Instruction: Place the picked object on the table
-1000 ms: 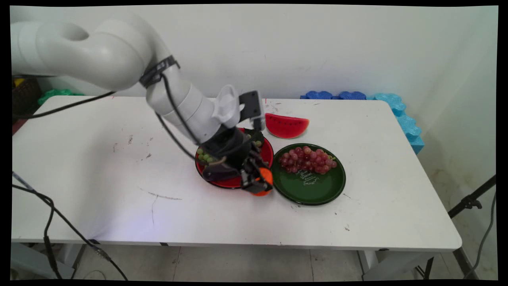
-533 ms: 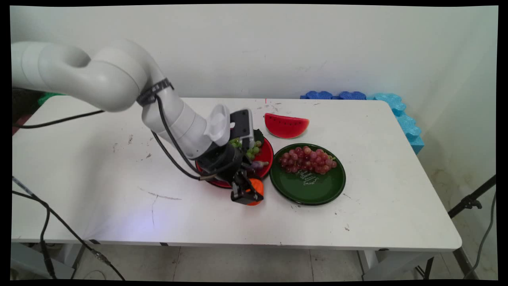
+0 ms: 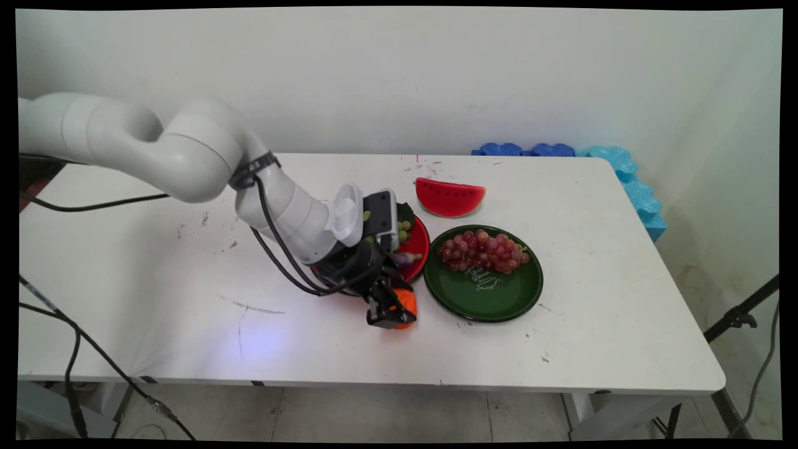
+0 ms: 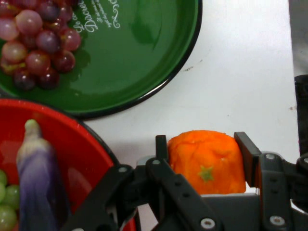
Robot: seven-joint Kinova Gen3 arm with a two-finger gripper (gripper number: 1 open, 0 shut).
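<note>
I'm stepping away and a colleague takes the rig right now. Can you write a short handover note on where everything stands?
Claw: shut on the orange, low at the table, just off the near rim of the red plate.
Red plate: green grapes and a small eggplant lie in it.
Green plate: red grapes at its far side; it lies right of the orange.
Watermelon slice: on the table beyond both plates.
Over the last second the claw carried the orange a little towards the table's near edge.
</note>
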